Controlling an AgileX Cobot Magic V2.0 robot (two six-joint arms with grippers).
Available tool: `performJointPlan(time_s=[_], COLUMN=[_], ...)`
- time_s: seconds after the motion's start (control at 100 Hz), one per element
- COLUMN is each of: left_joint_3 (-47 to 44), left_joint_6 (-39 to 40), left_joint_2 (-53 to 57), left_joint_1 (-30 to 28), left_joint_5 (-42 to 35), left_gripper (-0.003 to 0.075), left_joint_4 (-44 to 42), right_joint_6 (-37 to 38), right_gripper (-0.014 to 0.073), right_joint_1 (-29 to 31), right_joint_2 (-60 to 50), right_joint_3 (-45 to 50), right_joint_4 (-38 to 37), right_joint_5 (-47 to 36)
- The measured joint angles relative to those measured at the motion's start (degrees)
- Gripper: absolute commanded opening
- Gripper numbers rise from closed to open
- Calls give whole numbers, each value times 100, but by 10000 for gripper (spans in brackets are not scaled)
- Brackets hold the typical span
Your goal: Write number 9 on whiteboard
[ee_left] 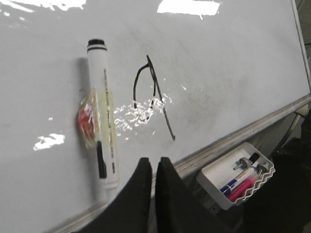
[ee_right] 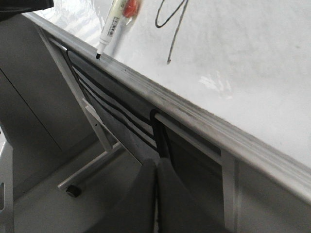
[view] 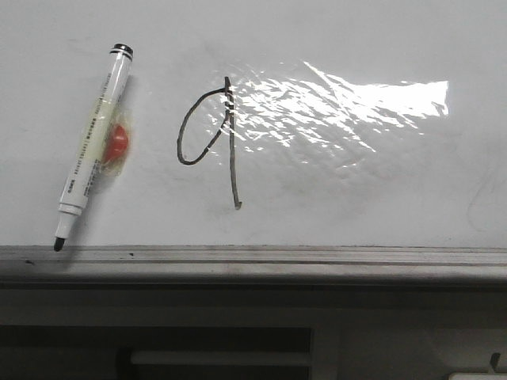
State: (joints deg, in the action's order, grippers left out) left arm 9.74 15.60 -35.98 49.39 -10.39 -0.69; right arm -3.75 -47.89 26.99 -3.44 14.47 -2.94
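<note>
The number 9 (view: pixel 215 142) is drawn in thin black line on the whiteboard (view: pixel 356 198), an oval loop with a long tail. It also shows in the left wrist view (ee_left: pixel 153 94) and the right wrist view (ee_right: pixel 172 19). A white marker (view: pixel 93 146) with a red lump taped to it lies uncapped on the board left of the 9, tip toward the frame. My left gripper (ee_left: pixel 154 162) is shut and empty, above the board's near edge beside the marker (ee_left: pixel 102 121). My right gripper (ee_right: pixel 157 162) is shut and empty, below the frame edge.
The grey metal frame (view: pixel 253 257) runs along the board's near edge. A white tray (ee_left: pixel 235 177) with blue and pink markers hangs below the frame. A wrinkled shiny patch (view: pixel 333 111) lies right of the 9. A stand leg with a caster (ee_right: pixel 73 190) is on the floor.
</note>
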Motion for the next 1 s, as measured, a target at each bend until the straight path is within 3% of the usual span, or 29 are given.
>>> performJointPlan(time_s=[0.34, 0.56, 1.0], left_joint_3=[-728, -839, -839], left_joint_6=[0, 0, 0], left_joint_2=[945, 1280, 1297], left_joint_1=[0, 0, 0], left_joint_5=[115, 411, 478], left_gripper=[-20, -20, -20], left_joint_4=[149, 1135, 1268], right_joint_6=[-11, -11, -11], right_gripper=[-67, -67, -67], right_joint_1=[0, 0, 0], right_joint_2=[-1374, -1434, -1434], right_joint_3=[413, 413, 413], right_joint_4=[0, 0, 0], right_joint_5=[-191, -157, -134])
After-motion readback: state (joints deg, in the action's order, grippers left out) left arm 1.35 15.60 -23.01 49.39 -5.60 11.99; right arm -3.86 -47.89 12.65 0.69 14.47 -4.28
